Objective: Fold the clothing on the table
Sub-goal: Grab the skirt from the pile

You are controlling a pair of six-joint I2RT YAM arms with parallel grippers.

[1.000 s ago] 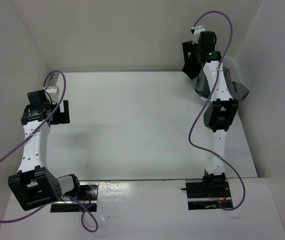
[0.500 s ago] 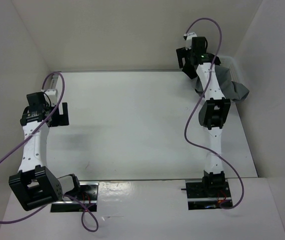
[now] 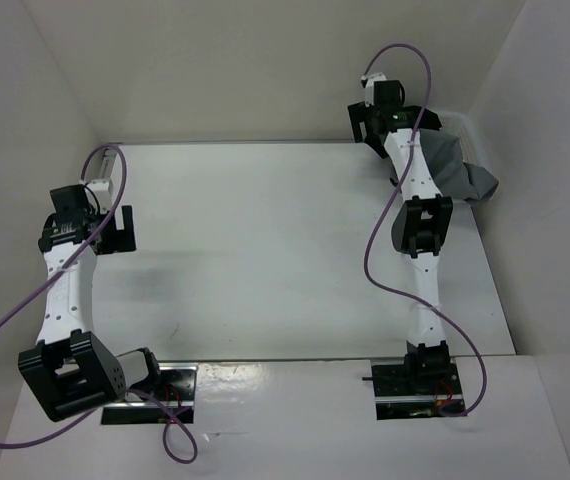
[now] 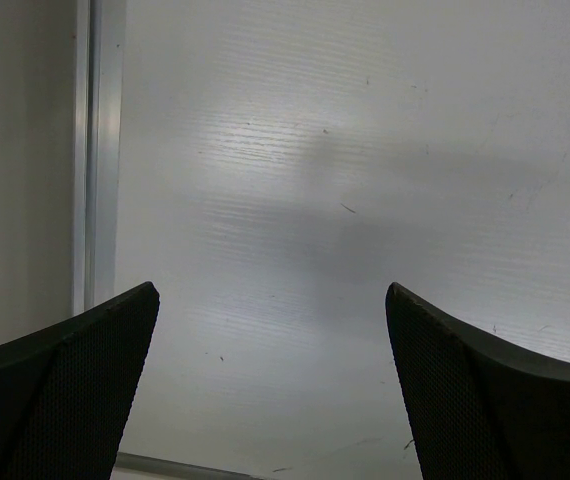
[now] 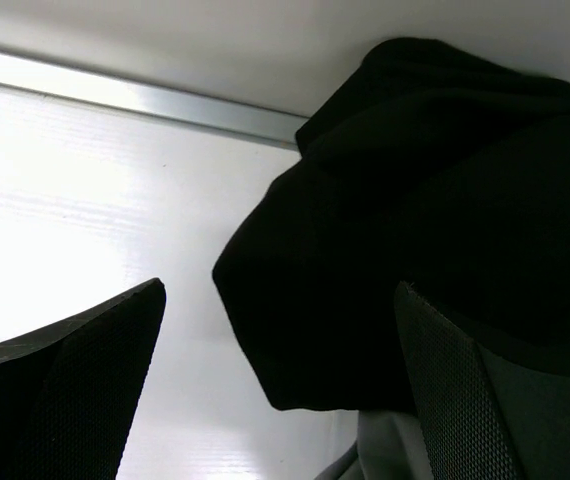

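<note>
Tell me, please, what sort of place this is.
Probably a robotics lab test cell: a white table boxed in by plain white walls, a left arm and right arm bolted at its near edge, and black clothing heaped with a grey garment in the far right corner.

**Top external view:** set high above and behind the arm bases, looking down and forward over the whole table (image 3: pixel 265 250).
**Left wrist view:** close above the table near its left edge, facing down, framed by the left gripper (image 4: pixel 270 290).
**Right wrist view:** low and close at the far right corner, framed by the right gripper (image 5: pixel 280 288), facing the clothing (image 5: pixel 415 220). It shares this corner and the far rail (image 5: pixel 115 93) with the overhead view.
</note>
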